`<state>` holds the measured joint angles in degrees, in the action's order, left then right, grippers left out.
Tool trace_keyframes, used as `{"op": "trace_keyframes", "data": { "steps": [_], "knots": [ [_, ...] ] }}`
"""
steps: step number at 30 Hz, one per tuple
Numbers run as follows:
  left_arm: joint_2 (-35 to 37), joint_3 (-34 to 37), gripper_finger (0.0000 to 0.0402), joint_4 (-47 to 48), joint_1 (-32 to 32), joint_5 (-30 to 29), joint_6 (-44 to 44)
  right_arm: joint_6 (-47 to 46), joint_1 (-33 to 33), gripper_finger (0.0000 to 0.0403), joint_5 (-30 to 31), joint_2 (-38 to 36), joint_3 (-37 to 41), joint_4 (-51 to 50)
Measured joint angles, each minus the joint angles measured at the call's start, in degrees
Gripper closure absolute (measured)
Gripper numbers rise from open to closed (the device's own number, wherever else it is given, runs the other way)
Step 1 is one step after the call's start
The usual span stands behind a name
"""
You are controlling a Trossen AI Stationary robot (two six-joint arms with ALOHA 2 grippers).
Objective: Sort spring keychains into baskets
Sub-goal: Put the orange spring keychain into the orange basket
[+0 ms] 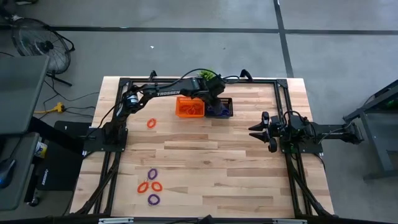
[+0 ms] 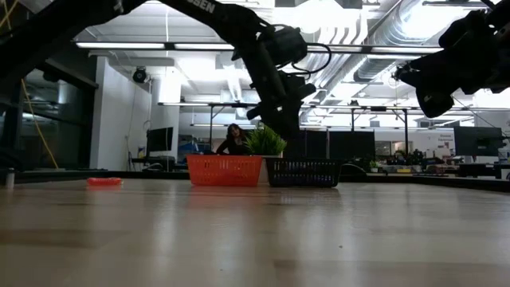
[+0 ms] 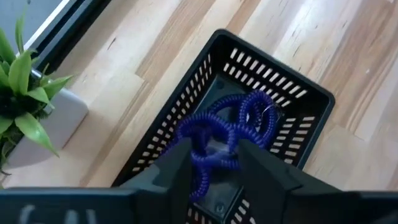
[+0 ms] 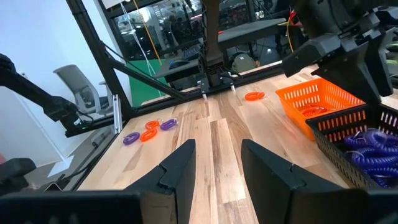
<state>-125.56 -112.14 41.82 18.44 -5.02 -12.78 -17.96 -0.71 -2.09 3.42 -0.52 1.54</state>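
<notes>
Open-plan lab: exposed ducts [image 2: 398, 56], monitors [image 2: 159, 142].

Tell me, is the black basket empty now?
No. In the left wrist view the black basket holds purple keychains, and the left pincer hangs right above them.

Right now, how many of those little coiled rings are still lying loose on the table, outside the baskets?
5. One orange-red ring lies alone near the orange basket. Four cluster at the near edge: two purple, two orange-red. Others could be hidden behind the arms.
</notes>
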Motion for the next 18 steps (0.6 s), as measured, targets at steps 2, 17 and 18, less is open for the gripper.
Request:
{"op": "trace_keyframes", "data": {
  "steps": [2,17,18],
  "knots": [
    [0.0,0.0,0.0256,0.95,-0.02,0.01,0.02,0.0,-0.01,0.0279,0.0,0.0,-0.01,-0.01],
    [7.45,8.22,0.0241,9.52,-2.14,1.6,3.54,0.0,-0.02,0.0279,0.0,0.0,0.0,0.0],
    [9.53,11.09,0.0241,8.51,-2.16,1.6,3.52,0.0,0.0,0.0279,0.0,0.0,0.0,-0.01]
  ]
}}
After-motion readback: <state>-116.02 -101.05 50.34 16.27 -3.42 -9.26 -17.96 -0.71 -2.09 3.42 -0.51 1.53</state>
